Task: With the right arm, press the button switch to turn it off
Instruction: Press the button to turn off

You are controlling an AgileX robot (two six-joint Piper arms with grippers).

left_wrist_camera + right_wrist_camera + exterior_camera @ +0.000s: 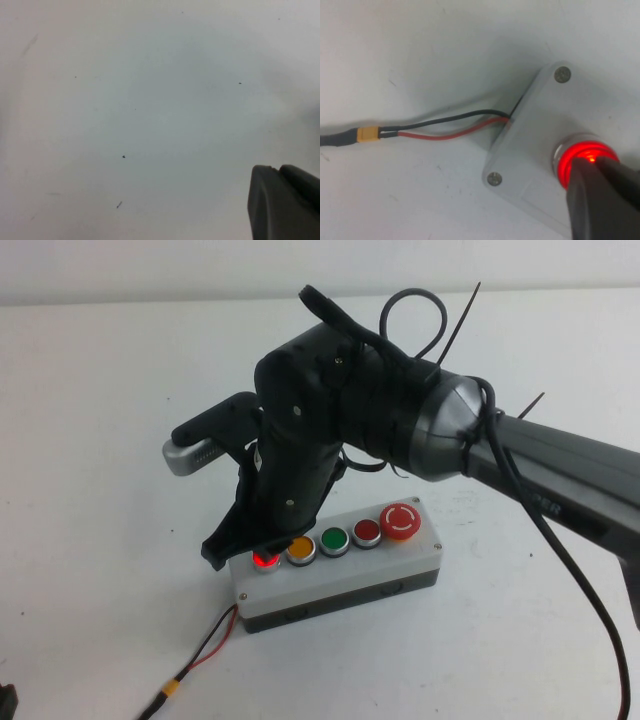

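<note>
Here, right claw [240,550] seemingly together on glowing button switch [266,561], left claw [285,205] unclear.

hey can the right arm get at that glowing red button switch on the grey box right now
Probably yes. The right gripper is already down on the glowing button switch at the left end of the grey box, nothing between them. The left gripper hangs over bare table, out of the way.

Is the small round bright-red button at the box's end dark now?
No. The small round bright-red button glows under the right gripper.
</note>
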